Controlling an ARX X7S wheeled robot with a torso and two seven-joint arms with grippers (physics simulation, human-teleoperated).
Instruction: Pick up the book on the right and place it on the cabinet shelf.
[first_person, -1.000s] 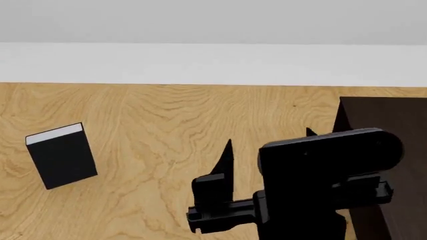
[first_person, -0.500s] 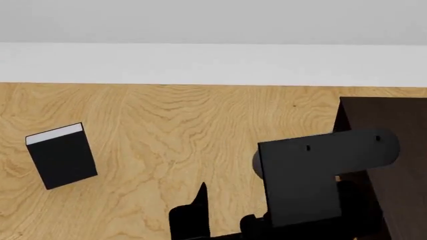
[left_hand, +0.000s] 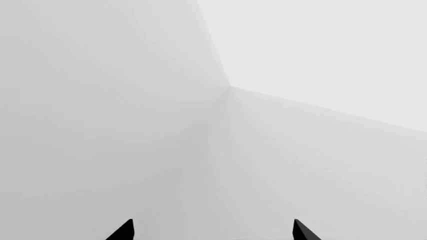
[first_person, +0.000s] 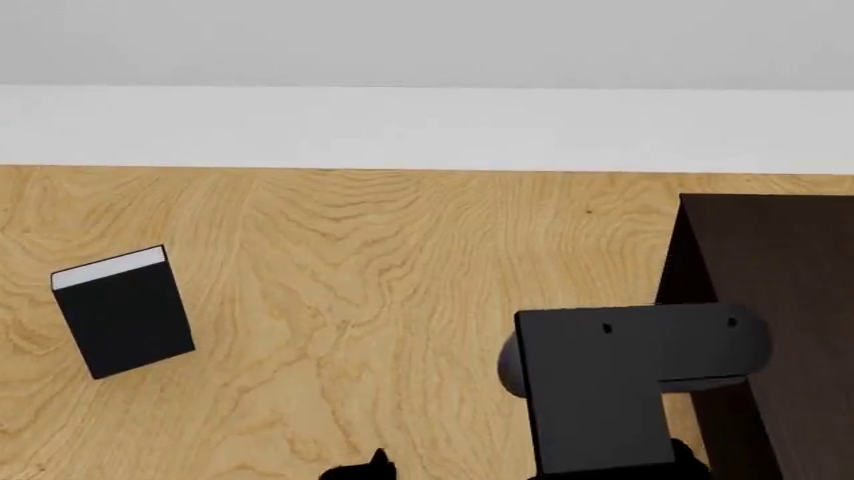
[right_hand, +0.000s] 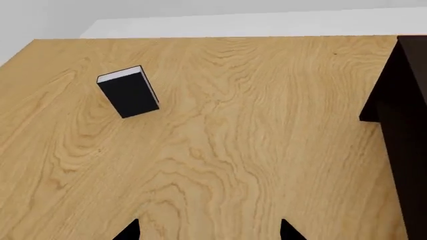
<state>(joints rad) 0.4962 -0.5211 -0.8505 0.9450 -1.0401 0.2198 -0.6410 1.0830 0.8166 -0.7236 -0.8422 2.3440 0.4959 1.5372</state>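
- Grey book not in any view; we cannot place it, nor judge the shelf, which is hidden too
- Right gripper (right_hand: 207, 232) spread, empty, hovering over bare table (first_person: 374, 250)
- Left gripper (left_hand: 212, 232) spread, empty, facing blank wall
- Step in hand, we judge: draw the empty right arm back from beside the cabinet
- Black book (first_person: 123, 312) lies at 9 o'clock, the wrong one; leave it
- Cabinet (first_person: 787, 260) at 3 o'clock, close beside the right arm (first_person: 601, 400); its near edge could catch the elbow
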